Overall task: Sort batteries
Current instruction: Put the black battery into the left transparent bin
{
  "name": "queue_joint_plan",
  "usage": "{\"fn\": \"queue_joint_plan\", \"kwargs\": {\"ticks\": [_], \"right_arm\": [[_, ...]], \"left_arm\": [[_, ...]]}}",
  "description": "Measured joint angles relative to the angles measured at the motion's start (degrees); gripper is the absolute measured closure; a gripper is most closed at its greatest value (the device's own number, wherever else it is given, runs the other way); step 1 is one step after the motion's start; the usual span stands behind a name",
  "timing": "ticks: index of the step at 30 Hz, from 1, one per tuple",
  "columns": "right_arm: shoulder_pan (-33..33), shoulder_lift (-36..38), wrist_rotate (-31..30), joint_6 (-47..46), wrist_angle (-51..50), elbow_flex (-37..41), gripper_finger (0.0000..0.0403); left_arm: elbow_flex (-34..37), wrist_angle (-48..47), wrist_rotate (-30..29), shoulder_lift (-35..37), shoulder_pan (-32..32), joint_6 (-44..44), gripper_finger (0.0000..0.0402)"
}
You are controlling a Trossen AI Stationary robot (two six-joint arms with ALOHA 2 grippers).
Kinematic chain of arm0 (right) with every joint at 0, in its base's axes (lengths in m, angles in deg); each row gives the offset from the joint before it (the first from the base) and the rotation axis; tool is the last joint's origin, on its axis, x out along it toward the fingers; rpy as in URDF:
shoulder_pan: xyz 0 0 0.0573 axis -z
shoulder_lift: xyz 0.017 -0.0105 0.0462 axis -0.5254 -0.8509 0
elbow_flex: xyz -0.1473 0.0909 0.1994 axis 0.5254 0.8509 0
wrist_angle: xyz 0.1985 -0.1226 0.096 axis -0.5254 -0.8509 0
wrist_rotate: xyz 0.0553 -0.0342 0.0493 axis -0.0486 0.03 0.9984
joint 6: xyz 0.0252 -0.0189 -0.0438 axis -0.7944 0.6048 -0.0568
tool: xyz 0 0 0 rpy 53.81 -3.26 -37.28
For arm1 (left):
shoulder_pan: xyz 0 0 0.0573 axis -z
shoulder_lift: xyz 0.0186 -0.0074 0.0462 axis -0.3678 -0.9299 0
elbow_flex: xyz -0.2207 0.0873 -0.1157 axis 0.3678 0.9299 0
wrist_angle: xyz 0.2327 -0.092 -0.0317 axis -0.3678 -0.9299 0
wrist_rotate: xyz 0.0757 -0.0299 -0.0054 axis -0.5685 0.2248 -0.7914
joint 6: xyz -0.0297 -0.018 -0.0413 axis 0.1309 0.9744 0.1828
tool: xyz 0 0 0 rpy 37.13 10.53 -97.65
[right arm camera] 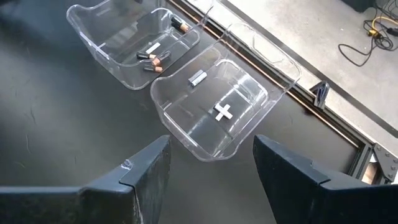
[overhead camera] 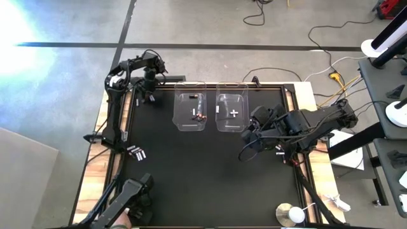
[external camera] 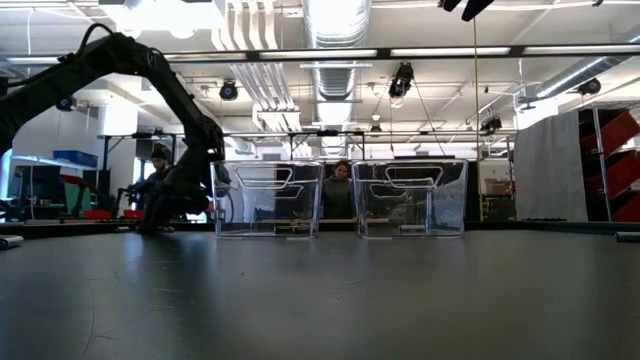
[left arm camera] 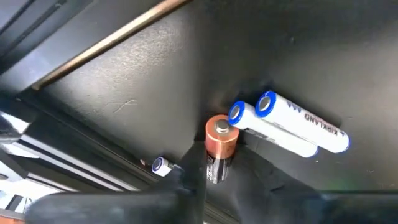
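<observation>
Left fingers [left arm camera: 208,171] closed on copper-topped battery [left arm camera: 219,146] at worktop's [overhead camera: 210,172] eleven o'clock, two white batteries [left arm camera: 292,127] touching beside. Right fingers [right arm camera: 211,165] parted, empty, at three o'clock, near plus tub [right arm camera: 217,109]. More batteries [right arm camera: 154,59] in minus tub [right arm camera: 102,37].

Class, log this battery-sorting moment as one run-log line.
left gripper: shut on copper-topped battery, far-left table corner | right gripper: open, empty, beside plus tub | minus tub: holds dark batteries

Grey concrete floor [overhead camera: 210,25] (cables [overhead camera: 331,32] strewn)
</observation>
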Motion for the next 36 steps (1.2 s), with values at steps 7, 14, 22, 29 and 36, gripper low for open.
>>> {"fn": "queue_joint_plan", "kwargs": {"ticks": [7, 14, 22, 29, 36], "right_arm": [[0.00, 0.00, 0.36, 0.00, 0.00, 0.00, 0.0184], [-0.49, 0.00, 5.77, -0.18, 0.00, 0.00, 0.0184], [-5.01, 0.00, 6.12, -0.45, 0.00, 0.00, 0.0184], [-9.71, 0.00, 5.91, -0.45, -0.16, 0.00, 0.0184], [-13.04, 0.00, 5.32, 0.23, -1.33, 0.00, 0.0184]], "left_arm": [[0.00, -0.10, -0.32, 0.00, 0.02, 1.51, 0.0379], [0.13, -1.12, -0.43, 0.64, -0.07, 2.79, 0.0379], [0.13, -5.79, -0.45, 5.27, 0.37, 5.30, 0.0379], [0.13, -6.81, 0.76, 13.53, 2.96, 7.80, 0.0379], [0.15, -3.41, 2.16, 25.63, 11.62, 8.55, 0.0379]]}}
